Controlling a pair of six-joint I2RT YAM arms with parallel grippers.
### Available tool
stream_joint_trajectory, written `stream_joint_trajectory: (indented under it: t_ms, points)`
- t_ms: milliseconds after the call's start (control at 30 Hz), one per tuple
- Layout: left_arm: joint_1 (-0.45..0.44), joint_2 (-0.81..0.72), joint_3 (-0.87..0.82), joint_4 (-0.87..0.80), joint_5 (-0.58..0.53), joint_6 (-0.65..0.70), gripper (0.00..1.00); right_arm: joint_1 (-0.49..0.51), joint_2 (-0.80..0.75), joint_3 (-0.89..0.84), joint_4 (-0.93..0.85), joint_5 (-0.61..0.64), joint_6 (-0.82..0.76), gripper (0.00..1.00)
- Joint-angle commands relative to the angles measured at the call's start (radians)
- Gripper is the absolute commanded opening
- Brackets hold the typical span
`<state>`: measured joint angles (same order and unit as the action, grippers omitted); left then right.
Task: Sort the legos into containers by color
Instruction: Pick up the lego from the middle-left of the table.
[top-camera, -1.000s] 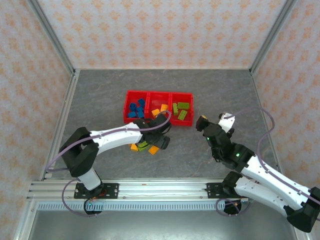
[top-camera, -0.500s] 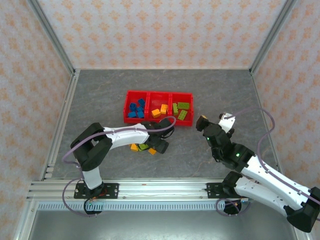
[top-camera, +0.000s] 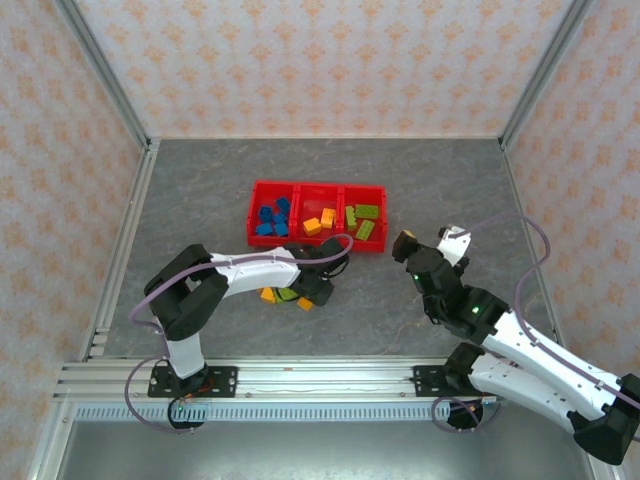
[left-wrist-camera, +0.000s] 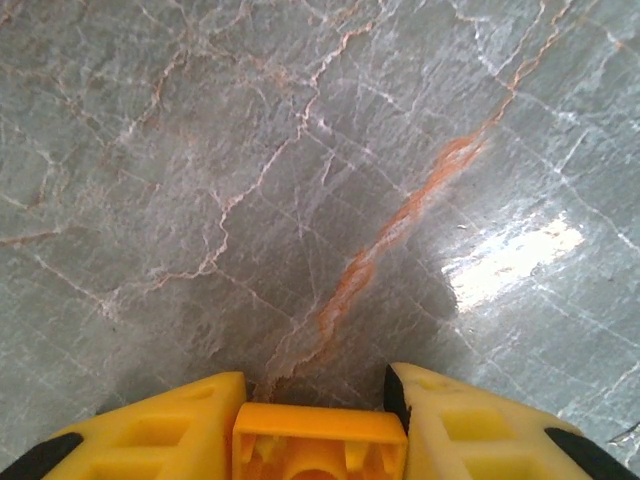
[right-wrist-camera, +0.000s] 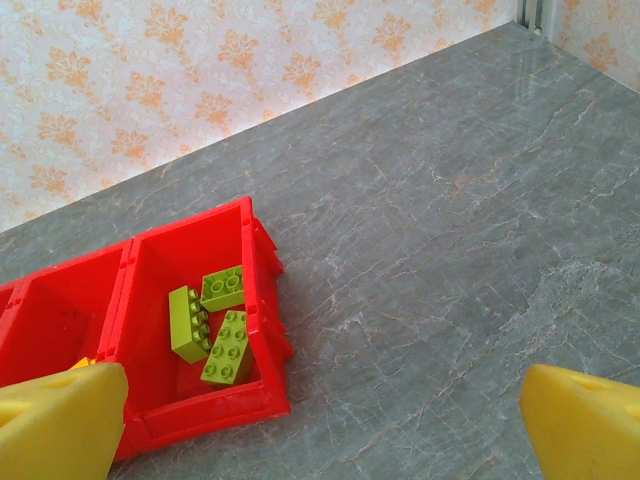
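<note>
Legos (top-camera: 268, 295) are lying loose just before the containers (top-camera: 300, 184), others sorted inside. We are finding the left gripper (left-wrist-camera: 318, 395) closing on one orange-yellow brick (left-wrist-camera: 320, 445) by its flat sides; we are judging it light, rigid, slippery. Right gripper (right-wrist-camera: 320, 420) is hanging spread wide.

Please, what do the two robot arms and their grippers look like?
The left arm and the right arm both have white links, black joints and a pale purple cable looping alongside. Small green lights glow on the right arm. The right fingers are yellow plastic; the left fingers are also yellow, with black patches.
</note>
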<state>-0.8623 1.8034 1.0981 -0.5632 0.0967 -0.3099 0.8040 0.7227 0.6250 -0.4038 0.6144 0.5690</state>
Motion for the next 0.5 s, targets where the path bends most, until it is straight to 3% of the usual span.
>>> stream_joint_trajectory:
  t_ms: [0, 300, 467]
  points:
    - [-0.003, -0.003, -0.006, -0.044, -0.020, -0.024, 0.36, -0.002, -0.002, 0.001, -0.012, 0.046, 0.008, 1.00]
    - [0.011, -0.140, 0.082, -0.081, -0.135, -0.095, 0.29, -0.002, 0.000, 0.010, 0.005, 0.052, 0.000, 1.00]
    - [0.063, -0.204, 0.142, -0.082, -0.172, -0.119, 0.27, -0.001, -0.002, 0.016, -0.004, 0.057, 0.002, 1.00]
